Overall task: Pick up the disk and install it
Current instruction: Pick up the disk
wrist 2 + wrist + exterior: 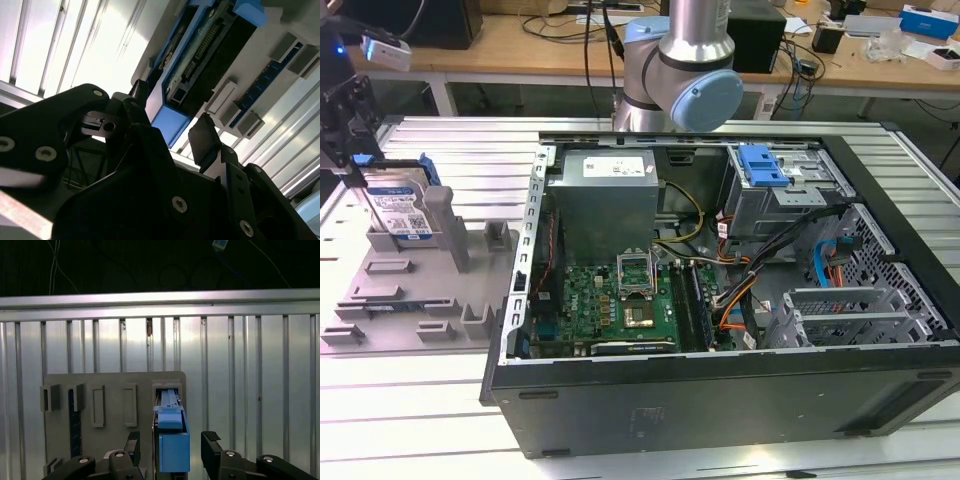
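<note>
Keep the gripper (171,440) centred on the disk (170,415) before closing. Spread wide for now, with one finger pad (210,440) on each side of the blue bracket and a gap showing on both sides in the first wrist view. Square up to the flat faces (not the bracket's corner) and close evenly, so as not to tip the drive in its slot. Stands on edge in the grey holder (410,290) at the exterior view's left, well apart from the open computer case (720,400). Cannot make out the drive's lower part inside the slot, nor how tightly seated. Farther off, hard to judge the drive cage (775,200) under its blue latch (760,165), crossed by cables.
</note>
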